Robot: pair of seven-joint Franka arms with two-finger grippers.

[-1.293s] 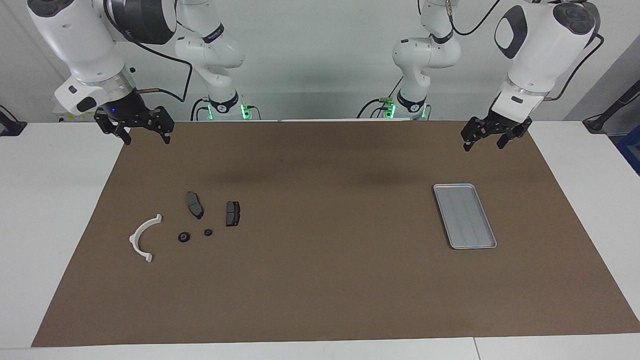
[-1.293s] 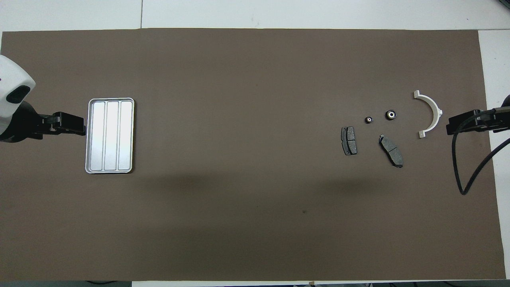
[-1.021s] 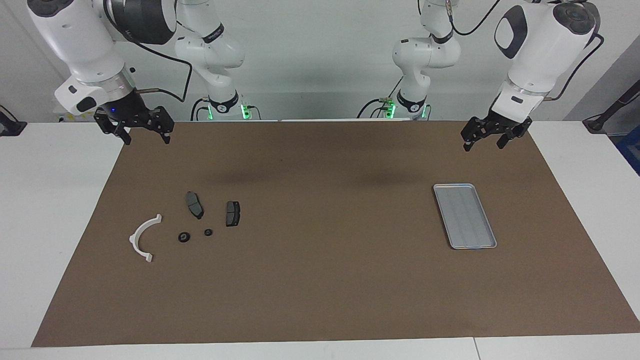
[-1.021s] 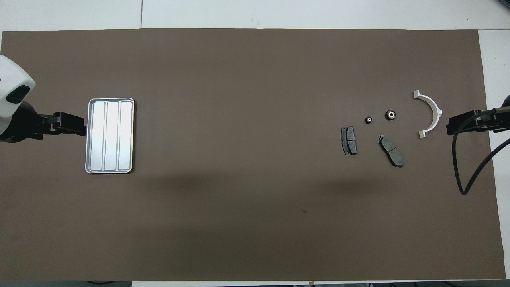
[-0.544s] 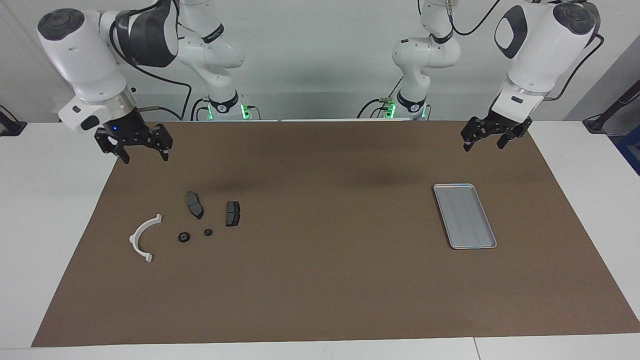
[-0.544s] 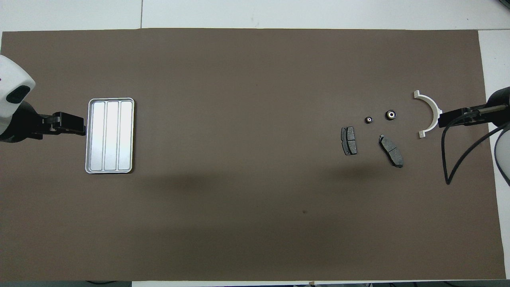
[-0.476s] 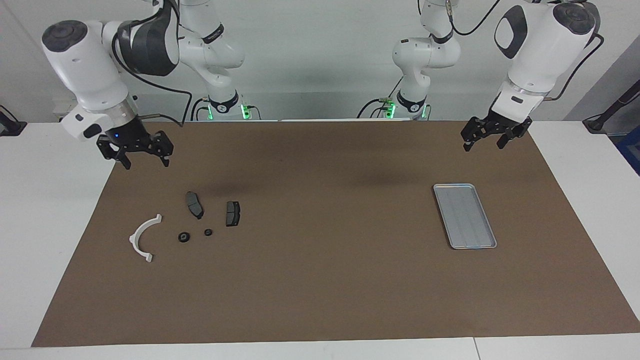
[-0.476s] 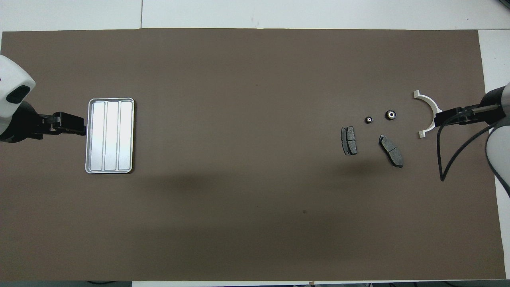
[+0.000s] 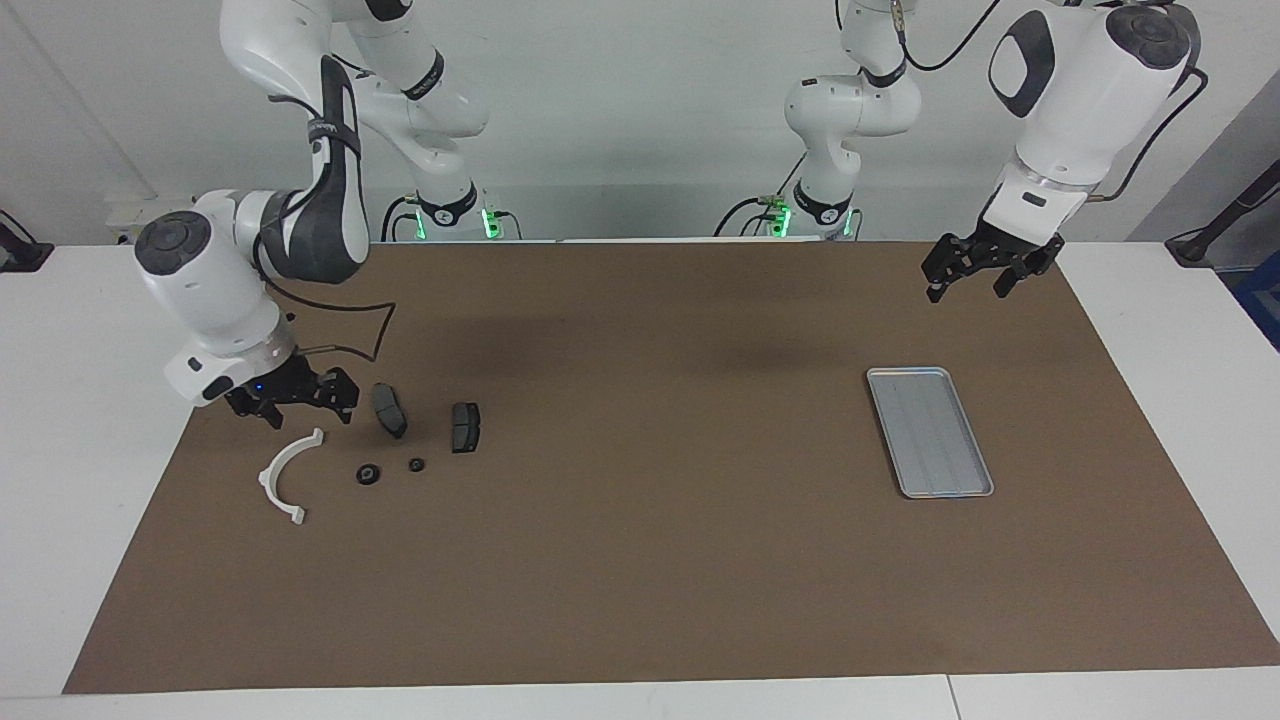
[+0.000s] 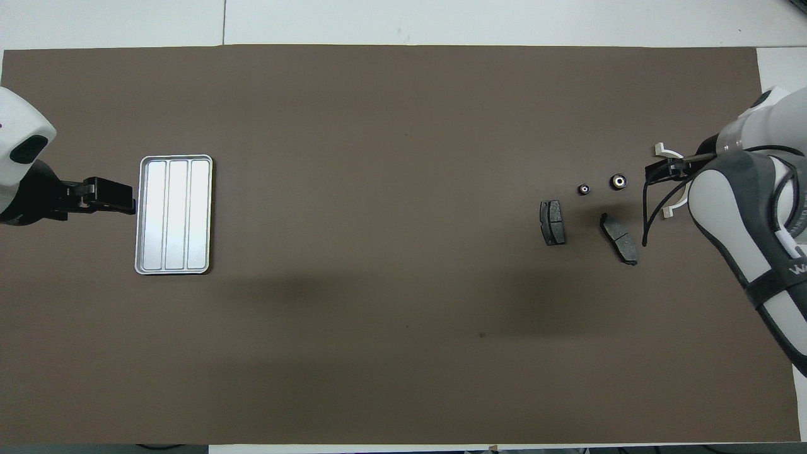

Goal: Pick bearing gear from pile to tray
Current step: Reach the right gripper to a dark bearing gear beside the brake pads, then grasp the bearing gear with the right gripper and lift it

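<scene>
The right pincer (image 9: 307, 412) hangs low with its fingers spread and holds nothing, over the brown mat (image 9: 640, 560) on the tabletop, some way above the white half-ring bracket (image 9: 283, 475). The larger black round piece (image 9: 368, 474) lies beside the bracket, a little farther from the robots than the pincer's tips; the smaller one (image 9: 416, 464) lies next to it. Two dark pad plates (image 9: 390, 409) lie nearer to the robots. The tray (image 9: 929, 432) is well apart, toward the left arm's end. The left pincer (image 9: 968, 277) waits open and empty above the mat.
</scene>
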